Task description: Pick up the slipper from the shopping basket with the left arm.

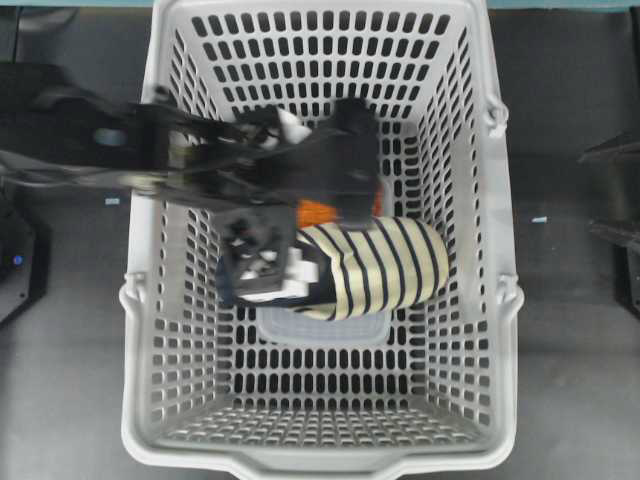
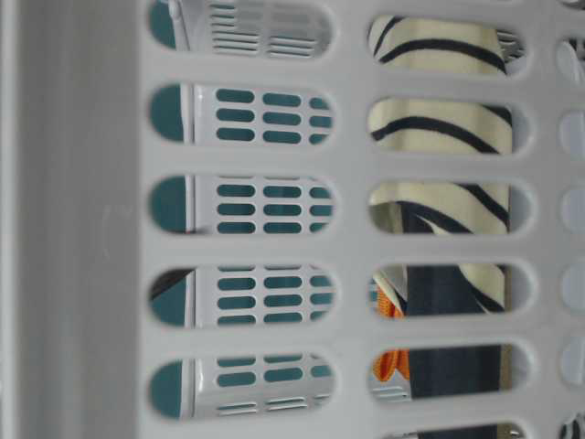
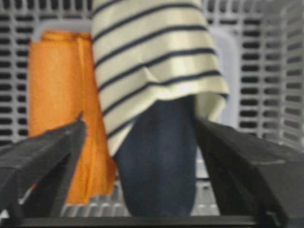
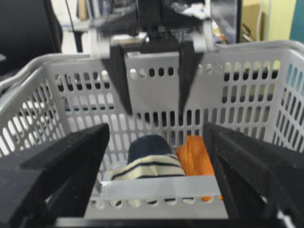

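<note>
The slipper [image 1: 385, 265] lies across the middle of the shopping basket [image 1: 150, 260], its cream striped upper to the right and its navy heel end to the left. My left arm [image 1: 200, 150] reaches in from the left, with the left gripper [image 1: 262, 262] down over the heel end. In the left wrist view the left gripper [image 3: 138, 124] stands open, the navy heel of the slipper [image 3: 156, 161] between its two fingers [image 3: 42, 159]. The right gripper [image 4: 156, 132] is open outside the basket's wall [image 4: 142, 194], holding nothing.
A folded orange cloth [image 1: 318, 212] lies beside the slipper, against the left gripper's left finger side [image 3: 57, 95]. A clear lidded container [image 1: 320, 328] sits under the slipper. The basket's walls [image 2: 82, 219] rise steeply on all sides.
</note>
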You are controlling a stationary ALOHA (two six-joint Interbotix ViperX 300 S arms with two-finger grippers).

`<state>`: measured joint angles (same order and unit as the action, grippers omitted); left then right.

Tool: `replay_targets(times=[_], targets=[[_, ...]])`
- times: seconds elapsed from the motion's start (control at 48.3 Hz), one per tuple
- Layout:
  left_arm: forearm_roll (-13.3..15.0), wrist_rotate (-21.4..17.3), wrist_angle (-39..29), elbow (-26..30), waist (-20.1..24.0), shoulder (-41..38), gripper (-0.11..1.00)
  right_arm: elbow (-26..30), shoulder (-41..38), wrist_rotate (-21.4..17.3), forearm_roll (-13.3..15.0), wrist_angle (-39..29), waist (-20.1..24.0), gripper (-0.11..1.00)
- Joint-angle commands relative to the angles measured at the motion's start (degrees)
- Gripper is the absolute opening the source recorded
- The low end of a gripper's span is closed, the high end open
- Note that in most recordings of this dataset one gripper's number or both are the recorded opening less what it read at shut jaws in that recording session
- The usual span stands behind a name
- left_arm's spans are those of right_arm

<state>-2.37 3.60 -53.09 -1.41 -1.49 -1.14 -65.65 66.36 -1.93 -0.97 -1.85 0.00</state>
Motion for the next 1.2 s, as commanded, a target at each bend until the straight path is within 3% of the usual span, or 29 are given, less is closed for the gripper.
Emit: replay_targets(times=[0.0,0.249,0.642,0.746,0.974,1.181], targets=[[-0.2,0.2,-2.1,5.3,-0.4,-3.7,0.91,0.9,-0.3,0.0,-0.2,0.5,0.0,0.76],[-0.2,1.1,-2.7,8.3,-1.3,-11.3,0.89,0.4,-0.3,0.0,-0.2,1.0,-0.1,0.76],[-0.2,2.4,-2.8,5.6,-1.5,-14.0,0.85,-0.5,0.1,-0.1,-0.4,1.3,-0.2,0.78],[-0.2,1.9,-2.9,6.1,-1.8,-13.8,0.70,-0.8,0.3,-0.2,-0.4,1.3,-0.2,0.78],[-0.2,1.2,-3.6,8.2,-3.5,-12.0,0.07,-0.8,0.9,-0.1,-0.4,1.3,-0.1,0.78],[-0.3,1.0,-10.5,16.2,-3.4,-10.7,0.04,-0.9,1.1,-0.1,-0.4,1.3,-0.3,0.78]])
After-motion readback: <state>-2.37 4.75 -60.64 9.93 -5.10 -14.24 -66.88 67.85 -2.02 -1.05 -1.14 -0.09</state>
